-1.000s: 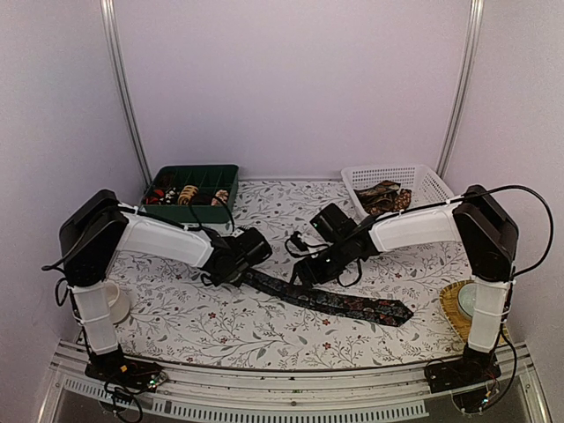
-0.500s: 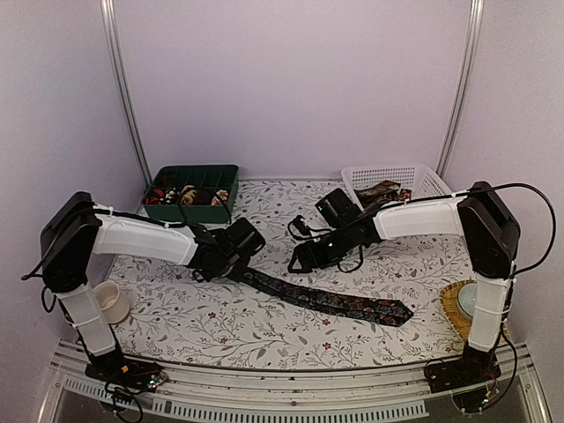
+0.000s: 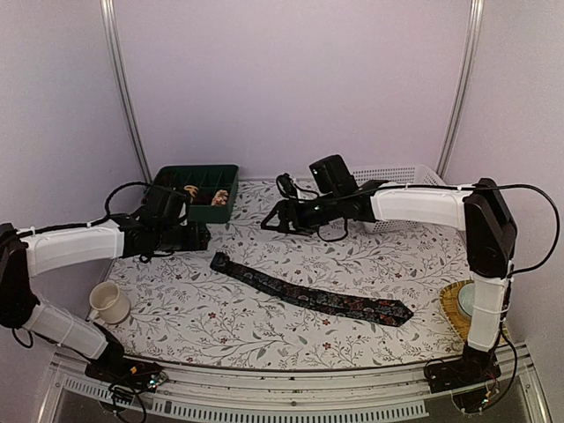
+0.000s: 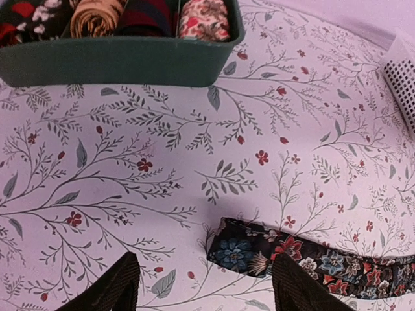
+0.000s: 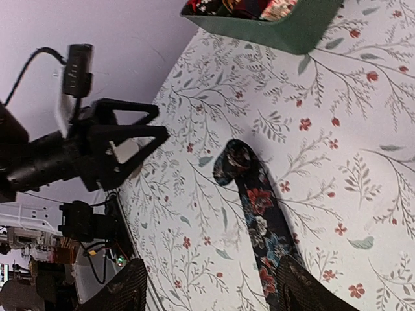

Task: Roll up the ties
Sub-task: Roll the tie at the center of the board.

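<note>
The bench (image 3: 176, 322) has a pale floral cover under plain lilac walls. One dark tie (image 3: 310, 298) with reddish flowers lies across the middle, narrow end already curled into a small roll toward my left side, wide point toward my right. My left fingers (image 3: 199, 236) are spread wide and empty, near the narrow end. My right fingers (image 3: 270, 221) gape too, holding nothing, above the bench beyond the tie. Rolled ties (image 3: 218, 197) sit in the green tray (image 3: 196, 170).

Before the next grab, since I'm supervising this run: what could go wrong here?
The tie lies flat except for its narrow end, already curled into a small roll; pinching its narrow end may snag the table cover. The open left gripper and right gripper both face that end and could collide. The green tray stands near the left gripper; a swing might bump it.
</note>
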`<state>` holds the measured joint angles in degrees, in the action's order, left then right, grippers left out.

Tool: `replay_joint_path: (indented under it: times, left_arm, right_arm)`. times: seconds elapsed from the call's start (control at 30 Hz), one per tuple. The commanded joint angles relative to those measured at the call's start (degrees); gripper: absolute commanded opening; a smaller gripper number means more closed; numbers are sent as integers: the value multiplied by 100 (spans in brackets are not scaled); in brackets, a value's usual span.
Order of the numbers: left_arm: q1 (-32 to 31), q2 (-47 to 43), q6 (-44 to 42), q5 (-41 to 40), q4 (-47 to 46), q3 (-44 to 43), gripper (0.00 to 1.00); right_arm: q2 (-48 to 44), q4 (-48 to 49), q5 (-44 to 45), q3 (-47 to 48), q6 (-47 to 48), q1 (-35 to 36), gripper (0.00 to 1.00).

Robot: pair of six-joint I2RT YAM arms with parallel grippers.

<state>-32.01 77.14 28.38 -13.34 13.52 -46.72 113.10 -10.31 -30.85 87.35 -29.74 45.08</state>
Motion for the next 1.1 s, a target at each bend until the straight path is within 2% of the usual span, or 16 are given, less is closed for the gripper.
replay_joint_path:
  times: [0.0,0.1,0.23,0.53,0.87,1.07]
  left_arm:
    - [778,84,231,1630,-620,521,67]
    - [1136,367,311,2319,-980,705,63]
    - [1325,822,296,2770,-1276,689,60]
    - [1432,1649,322,3181,-1600,506,59]
    - [1448,1774,398,3471,-2016,620,54]
    - [1452,1891,412,3574,-2122,664,48]
  right_arm:
    - [906,624,-326,759,-690,255,66]
    - [1448,751,-499,1301,-870,432,62]
    - [2051,723,-591,1851,-1144,520,59]
    - [3003,848,-834,2183,-1755,564,59]
    - [3642,1068,-1007,2646,-2226,576,55]
    - [3840,1051,-841,2844,-2326,574,52]
